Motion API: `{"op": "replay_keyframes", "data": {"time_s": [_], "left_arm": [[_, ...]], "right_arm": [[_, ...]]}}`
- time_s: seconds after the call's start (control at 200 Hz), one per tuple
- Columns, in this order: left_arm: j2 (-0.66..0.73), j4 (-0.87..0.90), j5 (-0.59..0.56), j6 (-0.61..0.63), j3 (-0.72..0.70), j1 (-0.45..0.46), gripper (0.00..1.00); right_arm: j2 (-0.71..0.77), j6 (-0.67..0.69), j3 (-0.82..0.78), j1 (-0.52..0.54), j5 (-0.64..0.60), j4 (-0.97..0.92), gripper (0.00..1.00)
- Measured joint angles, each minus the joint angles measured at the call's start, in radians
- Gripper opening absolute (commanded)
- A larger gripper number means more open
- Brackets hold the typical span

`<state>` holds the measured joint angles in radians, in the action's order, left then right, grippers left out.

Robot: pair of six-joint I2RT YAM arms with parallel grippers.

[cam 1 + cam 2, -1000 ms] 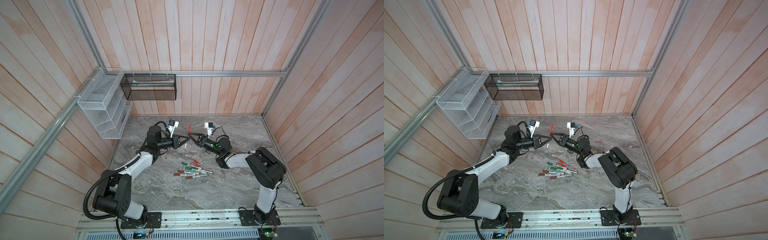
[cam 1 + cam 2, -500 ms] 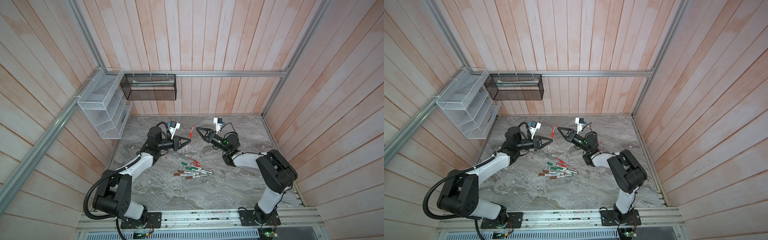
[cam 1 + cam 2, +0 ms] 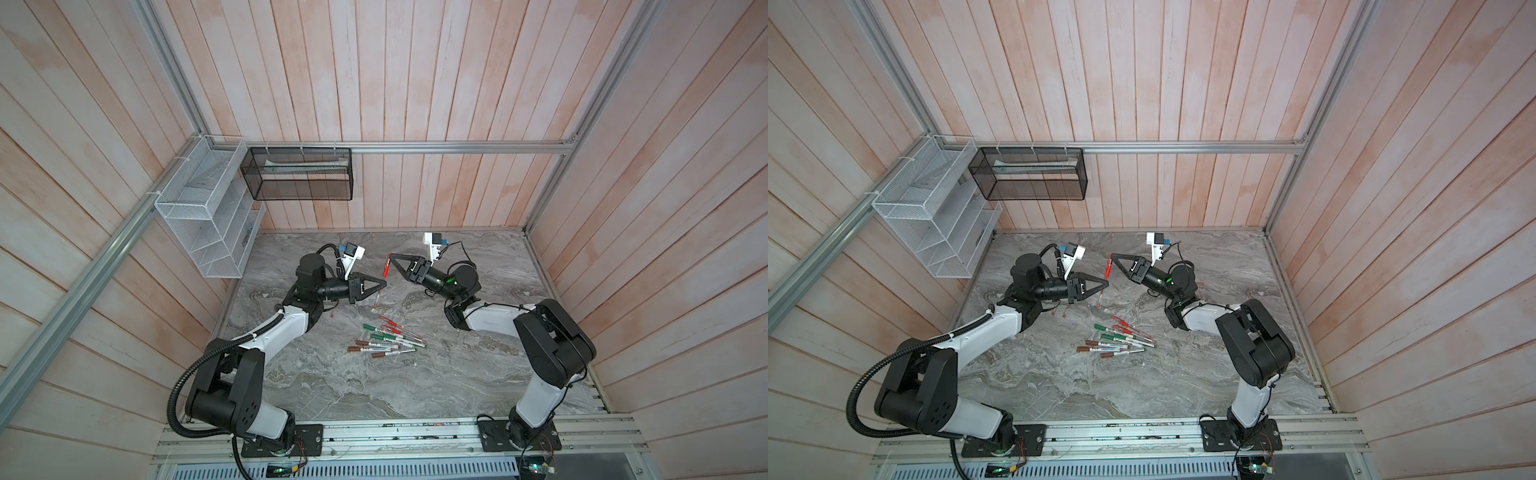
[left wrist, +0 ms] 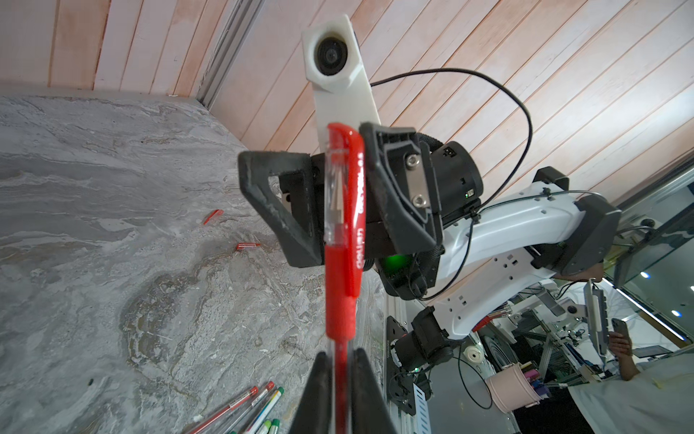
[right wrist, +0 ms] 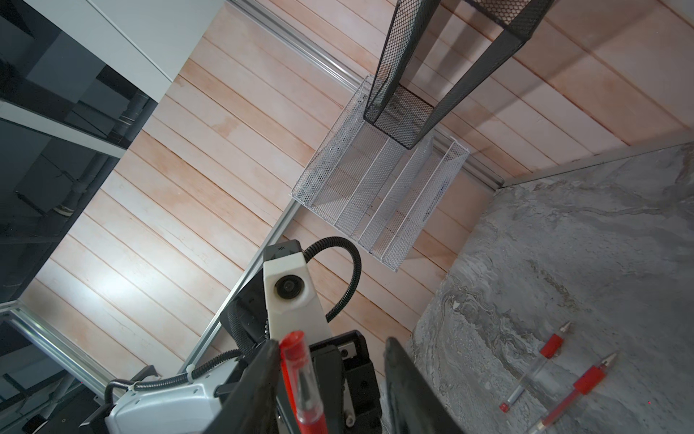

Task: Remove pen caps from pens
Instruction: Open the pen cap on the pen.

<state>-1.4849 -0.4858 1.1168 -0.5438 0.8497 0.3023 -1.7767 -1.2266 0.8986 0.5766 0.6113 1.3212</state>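
Left fingers (image 4: pixel 319 394) pinching pen (image 4: pixel 340 312), red cap (image 4: pixel 355 195) on

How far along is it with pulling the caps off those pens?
Early days. Done: two red caps lie loose, two pens bare-tipped. In hand: the left pincer grips a red pen, cap still on, the right pincer open around it. Left: the pile, seemingly all capped.

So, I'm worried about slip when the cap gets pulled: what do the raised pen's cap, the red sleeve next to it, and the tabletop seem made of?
Cap: hard glossy plastic, with a clear wall and a red clip; highlights show on it. Sleeve: likely soft rubber, matt and finely textured. Tabletop: grey veined stone look, matt; marble or laminate, can't tell.
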Motion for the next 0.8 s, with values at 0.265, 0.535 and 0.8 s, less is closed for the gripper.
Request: {"op": "replay_keyframes", "data": {"time_s": [0.265, 0.535, 0.8], "left_arm": [[-0.019, -0.026, 0.009, -0.044, -0.002, 0.007, 0.00], [-0.027, 0.012, 0.019, -0.023, -0.002, 0.028, 0.00], [-0.027, 0.204, -0.050, 0.165, 0.016, 0.074, 0.00]], "right_arm": [[-0.004, -0.009, 0.000, 0.011, 0.037, 0.045, 0.27], [-0.026, -0.015, 0.010, -0.008, 0.042, 0.048, 0.00], [0.022, -0.026, 0.010, -0.121, 0.057, 0.006, 0.00]]}}
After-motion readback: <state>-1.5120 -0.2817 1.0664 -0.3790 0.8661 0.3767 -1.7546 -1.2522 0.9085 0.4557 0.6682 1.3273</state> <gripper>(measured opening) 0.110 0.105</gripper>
